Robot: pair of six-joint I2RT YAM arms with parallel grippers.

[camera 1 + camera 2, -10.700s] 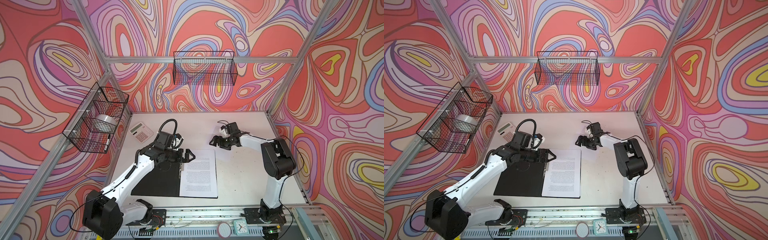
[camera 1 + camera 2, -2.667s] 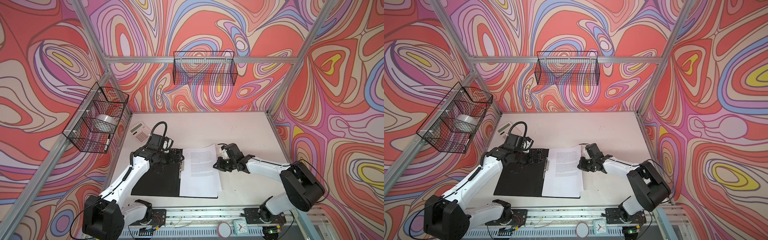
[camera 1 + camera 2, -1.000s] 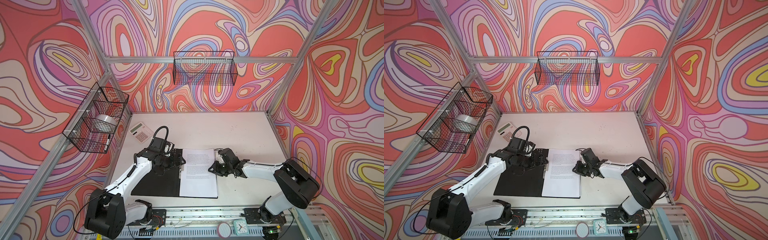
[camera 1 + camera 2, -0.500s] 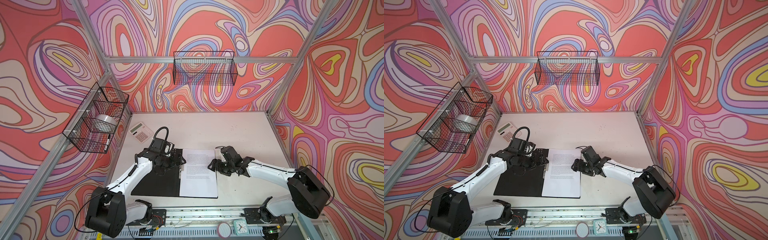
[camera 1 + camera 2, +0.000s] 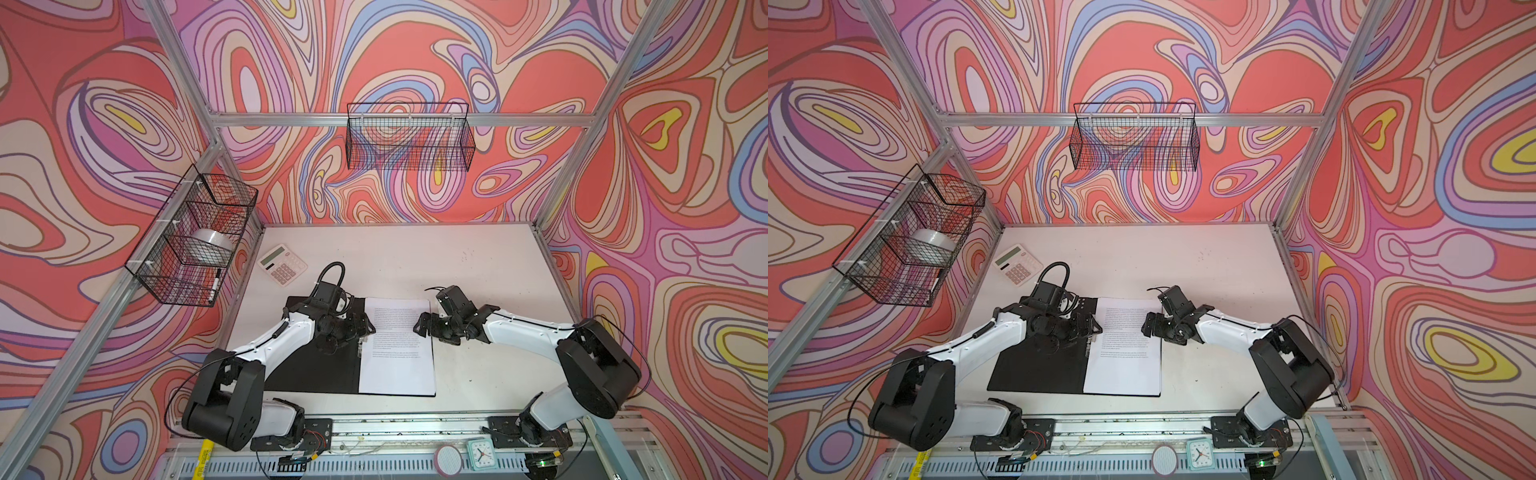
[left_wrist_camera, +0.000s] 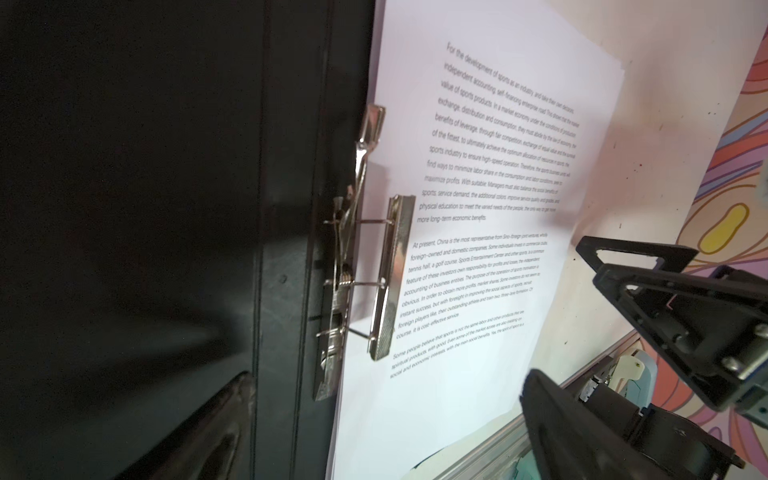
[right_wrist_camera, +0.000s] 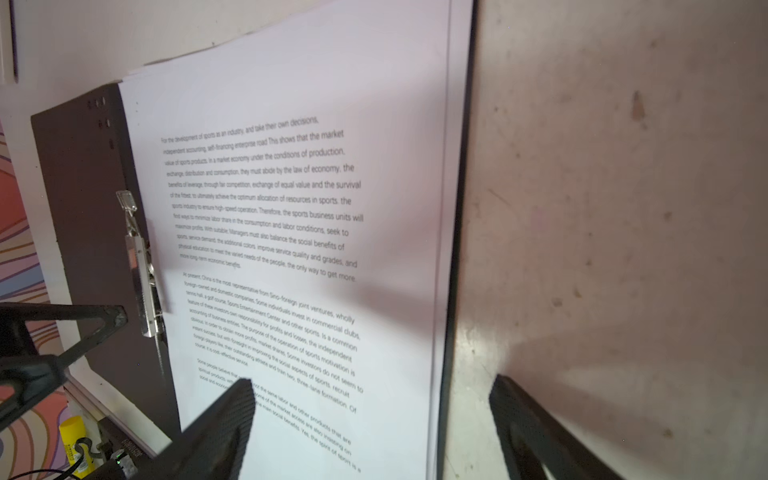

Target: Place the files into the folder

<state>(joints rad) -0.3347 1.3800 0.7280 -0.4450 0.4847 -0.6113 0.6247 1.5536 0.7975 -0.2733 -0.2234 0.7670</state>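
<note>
The folder (image 5: 311, 374) (image 5: 1038, 370) lies open on the table, black inside up. The files (image 5: 397, 361) (image 5: 1125, 365), a stack of printed white sheets, rest flat on its right half. My left gripper (image 5: 365, 328) (image 5: 1094, 326) (image 6: 386, 415) hovers open over the metal spine clip (image 6: 374, 257), whose bar stands over the sheets' (image 6: 478, 166) left margin with its lever raised. My right gripper (image 5: 422, 326) (image 5: 1148, 324) (image 7: 374, 419) is open at the sheets' (image 7: 291, 208) right edge. One of its fingers (image 7: 224, 428) is above the paper and one above the table; it holds nothing.
A white-and-pink calculator (image 5: 282, 264) lies at the back left of the white table (image 5: 478, 266). A wire basket (image 5: 195, 245) holding a tape roll hangs on the left wall and another basket (image 5: 409, 137) on the back wall. A small clock (image 5: 481, 454) sits at the front rail.
My right gripper has opened and let go of the sheets' right edge; the stack now lies flat on the folder. The left arm has moved lower.
</note>
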